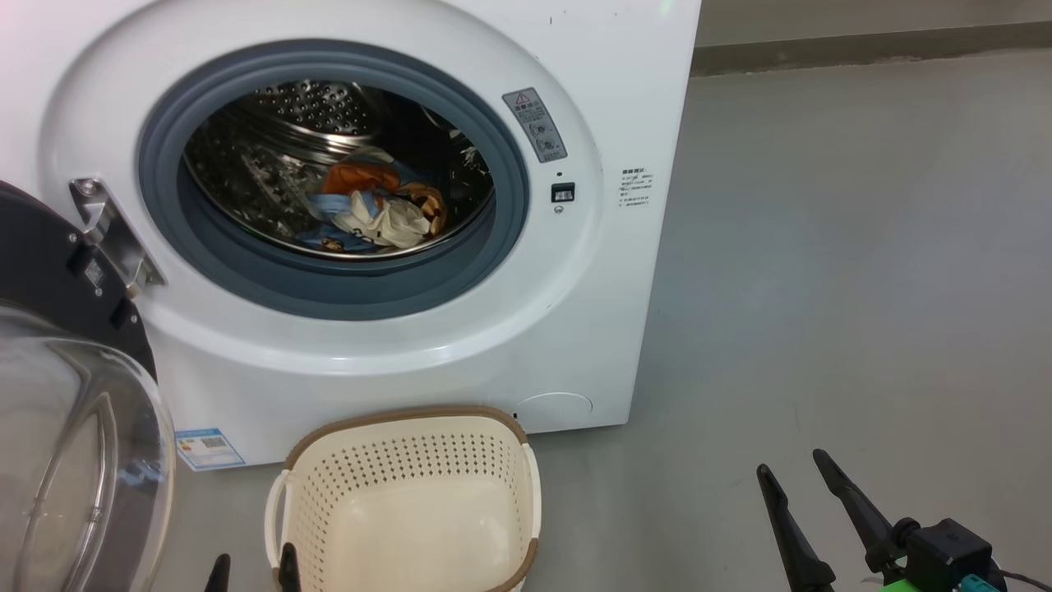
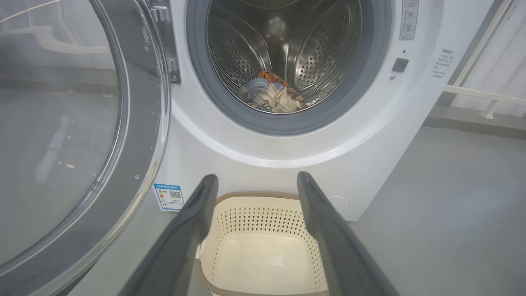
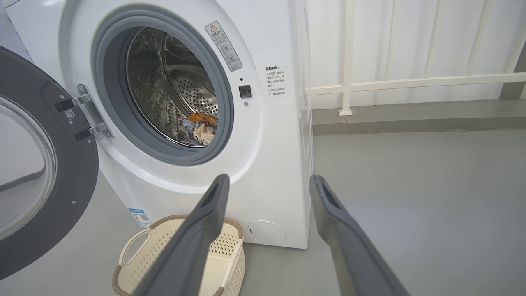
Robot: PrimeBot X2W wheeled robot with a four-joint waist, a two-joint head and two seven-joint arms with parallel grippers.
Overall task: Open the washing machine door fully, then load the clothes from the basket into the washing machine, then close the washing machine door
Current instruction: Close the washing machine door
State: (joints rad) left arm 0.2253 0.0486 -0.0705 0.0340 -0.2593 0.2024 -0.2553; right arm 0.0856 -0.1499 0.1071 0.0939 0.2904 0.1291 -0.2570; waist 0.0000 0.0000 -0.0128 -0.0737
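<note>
Head view looks down close on the washing machine (image 1: 625,271); both wrist views face it lower, sharing the basket (image 1: 411,460).

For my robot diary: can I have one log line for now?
door open | clothes in washer | basket empty | left gripper open | right gripper open

Bright, even light — all sharp; faint reflections on the washing machine door (image 2: 61,123).
</note>
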